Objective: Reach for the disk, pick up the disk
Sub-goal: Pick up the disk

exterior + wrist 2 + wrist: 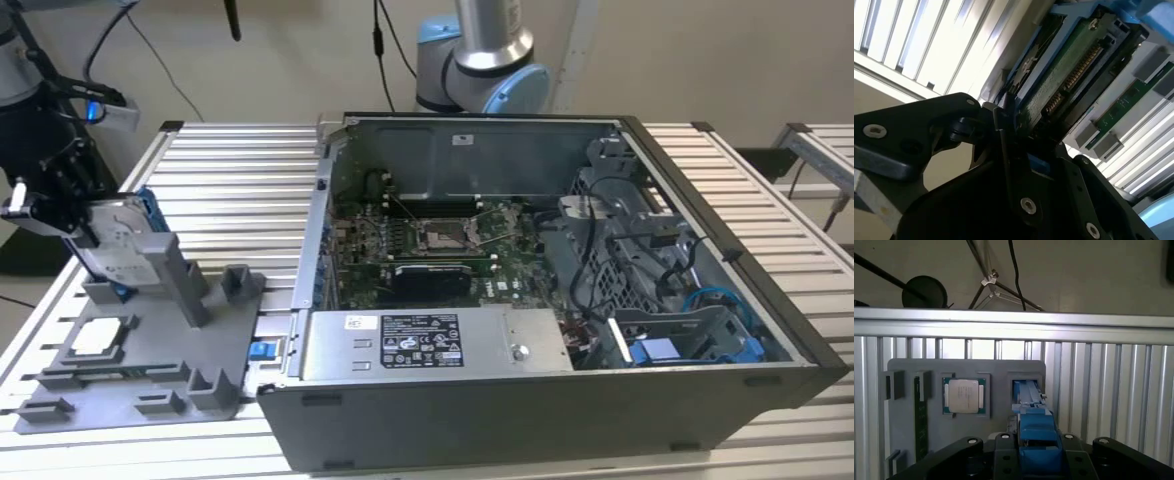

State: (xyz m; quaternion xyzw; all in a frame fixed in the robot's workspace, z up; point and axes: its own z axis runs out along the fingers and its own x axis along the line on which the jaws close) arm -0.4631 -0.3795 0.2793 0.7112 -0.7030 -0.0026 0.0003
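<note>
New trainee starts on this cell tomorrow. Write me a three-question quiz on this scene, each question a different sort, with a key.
1. True or false: the disk lies flat.
2. Fill in: the gripper is at the ___.
3. In the grey fixture, which part sits in the recess beside the disk's slot?
Key: 1 false, it stands on edge in the fixture. 2 disk. 3 the silver chip.

Disk (pixel 1036 427) seemingly clamped in gripper (pixel 1038 455), square chip (pixel 964 395) nearby
</note>
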